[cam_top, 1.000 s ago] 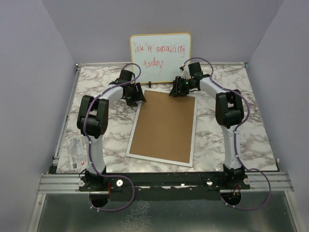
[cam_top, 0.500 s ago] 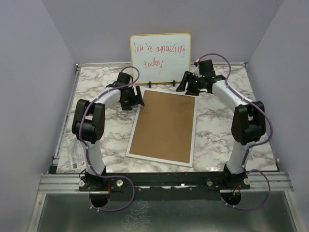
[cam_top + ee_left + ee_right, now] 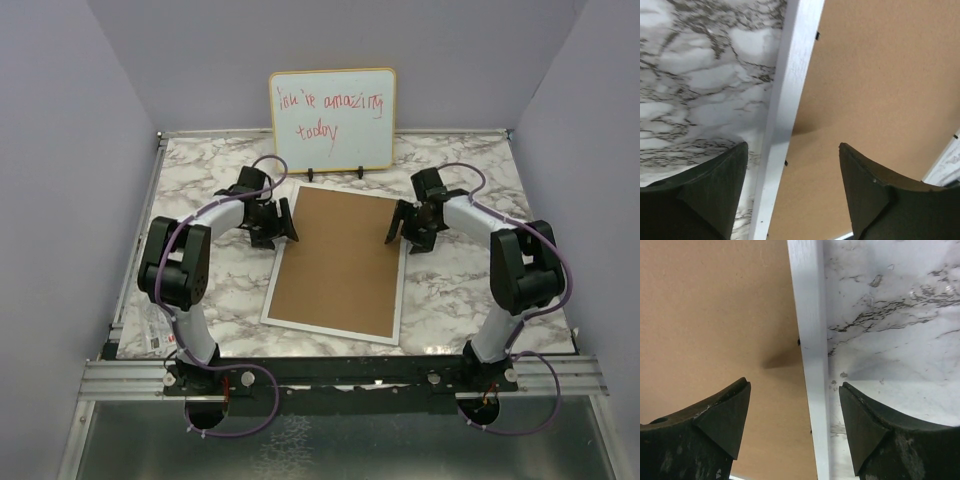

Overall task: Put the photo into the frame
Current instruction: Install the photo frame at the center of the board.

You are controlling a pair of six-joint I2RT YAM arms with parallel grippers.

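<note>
The frame [image 3: 277, 277] lies face down in the middle of the marble table, its thin white rim around a brown backing board [image 3: 340, 260]. The photo is hidden. My left gripper [image 3: 284, 228] stands open over the frame's left rim [image 3: 790, 85]; in the left wrist view the gripper [image 3: 793, 146] has one finger above the marble and the other above the board [image 3: 880, 75]. My right gripper [image 3: 396, 228] stands open over the right rim [image 3: 807, 305]; the right wrist view shows the gripper [image 3: 795, 384] straddling that rim in the same way, with nothing held.
A wood-edged whiteboard [image 3: 332, 119] with red handwriting stands upright on a small stand at the back of the table [image 3: 470, 290]. A flat printed packet [image 3: 157, 322] lies at the near left edge. Grey walls close in the left, right and back.
Both arms have come back from the frame's far end to its long sides, the right one swinging out to the right rim. Both grippers have opened wider.
</note>
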